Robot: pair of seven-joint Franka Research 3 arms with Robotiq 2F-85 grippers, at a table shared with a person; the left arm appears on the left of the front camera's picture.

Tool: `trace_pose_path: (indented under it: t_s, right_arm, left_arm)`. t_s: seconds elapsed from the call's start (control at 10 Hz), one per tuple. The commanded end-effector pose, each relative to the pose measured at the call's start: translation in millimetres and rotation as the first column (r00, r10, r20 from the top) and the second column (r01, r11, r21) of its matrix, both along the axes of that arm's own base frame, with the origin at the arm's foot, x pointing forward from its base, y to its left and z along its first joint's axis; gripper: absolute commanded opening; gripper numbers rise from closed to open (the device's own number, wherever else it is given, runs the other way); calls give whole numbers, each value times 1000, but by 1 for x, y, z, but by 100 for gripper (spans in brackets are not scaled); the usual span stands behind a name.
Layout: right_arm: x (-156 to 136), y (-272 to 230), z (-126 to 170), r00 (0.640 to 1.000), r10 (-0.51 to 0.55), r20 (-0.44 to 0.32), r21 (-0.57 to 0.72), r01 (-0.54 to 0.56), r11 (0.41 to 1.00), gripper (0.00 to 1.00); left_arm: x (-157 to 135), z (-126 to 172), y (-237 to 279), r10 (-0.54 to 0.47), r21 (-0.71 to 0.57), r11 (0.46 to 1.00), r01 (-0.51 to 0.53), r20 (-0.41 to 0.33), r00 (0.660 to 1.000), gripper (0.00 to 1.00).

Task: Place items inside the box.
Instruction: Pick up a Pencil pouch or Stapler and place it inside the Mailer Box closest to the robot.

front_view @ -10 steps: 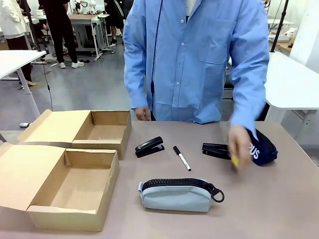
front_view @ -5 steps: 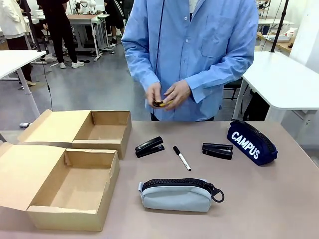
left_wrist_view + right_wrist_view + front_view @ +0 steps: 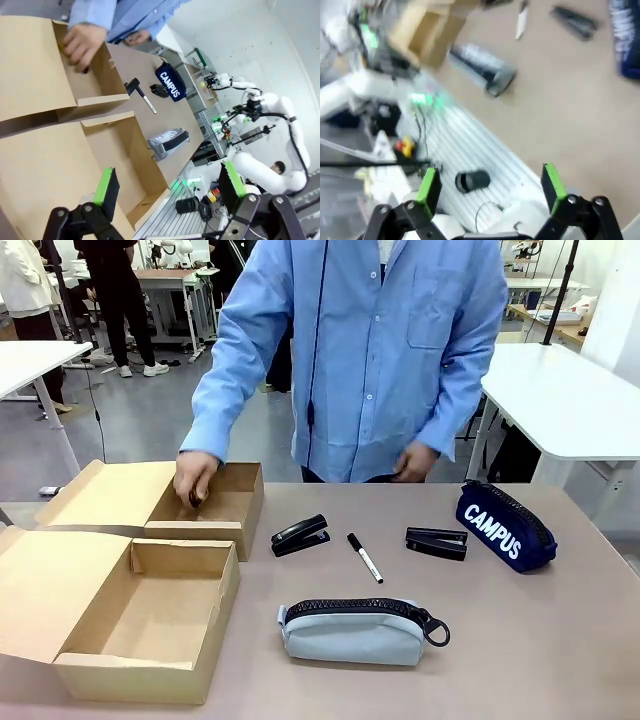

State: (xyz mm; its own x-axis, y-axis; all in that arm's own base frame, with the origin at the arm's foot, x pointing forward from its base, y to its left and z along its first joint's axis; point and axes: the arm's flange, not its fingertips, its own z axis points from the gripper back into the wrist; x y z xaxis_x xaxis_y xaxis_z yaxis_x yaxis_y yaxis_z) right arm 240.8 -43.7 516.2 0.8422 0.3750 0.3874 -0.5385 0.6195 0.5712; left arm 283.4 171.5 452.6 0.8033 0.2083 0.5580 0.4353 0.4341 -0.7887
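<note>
The brown table point(image 3: 560, 640) carries two open cardboard boxes: the near box point(image 3: 140, 680) and the far box point(image 3: 205, 532). Right of them lie the grey zip pouch point(image 3: 355, 632), the navy pouch point(image 3: 500, 528) printed "CAMPUS", two black staplers point(image 3: 299, 535) point(image 3: 436, 542) and a black-and-white marker point(image 3: 364, 557) between them. The left fingers point(image 3: 168, 182) and right fingers point(image 3: 490, 181) are spread wide, holding nothing. Half a second ago the person held something yellow; now one hand point(image 3: 195, 478) reaches into the far box.

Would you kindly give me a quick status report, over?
Left tool, right tool open, empty. Person's hand at far box. Left stapler, right stapler, marker, grey pouch, navy pouch not yet boxed.
</note>
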Motion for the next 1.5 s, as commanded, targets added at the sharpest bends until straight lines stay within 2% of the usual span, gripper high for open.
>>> trace_pose_path:
  t_s: [0.0,0.1,0.2,0.3,0.4,0.5,0.6,0.8,1.0,1.2,1.3,1.4]
  right_arm:
    - [-40,96,-35,970,242,31,-171,-233,957,100]
    - [-52,133,-43,925,380,19,-263,-362,894,100]
    - [-58,156,-52,906,423,33,-346,-386,855,100]
    - [-20,100,7,965,258,-36,-195,-260,946,100]
    - [-20,100,7,965,258,-36,-195,-260,946,100]
    - [-33,150,0,931,362,-48,-307,-359,882,100]
    - [-21,182,-13,849,524,-62,-350,-510,786,100]
    - [5,256,-43,764,644,-31,-385,-604,698,100]
    - [24,313,-61,822,567,56,-374,-509,775,100]
    - [37,350,-68,827,528,194,-413,-420,808,100]
    - [45,364,-77,823,522,221,-451,-389,804,100]
    - [55,373,-88,789,576,211,-485,-427,763,100]
  left_arm:
    - [1,1,0,3,-18,1000,-2,35,999,100]
    - [1,1,0,3,-18,1000,-2,35,999,100]
    - [1,1,0,3,-18,1000,-2,35,999,100]
    - [1,1,0,3,-18,1000,-2,35,999,100]
    - [1,1,0,3,-18,1000,-2,35,999,100]
    - [1,1,0,3,-18,1000,-2,35,999,100]
    - [1,1,0,3,-18,1000,-2,35,999,100]
    - [1,1,0,3,-18,1000,-2,35,999,100]
    - [1,1,0,3,-18,1000,-2,35,999,100]
    - [1,1,0,3,-18,1000,-2,35,999,100]
    - [1,1,0,3,-18,1000,-2,35,999,100]
    - [1,1,0,3,-18,1000,-2,35,999,100]
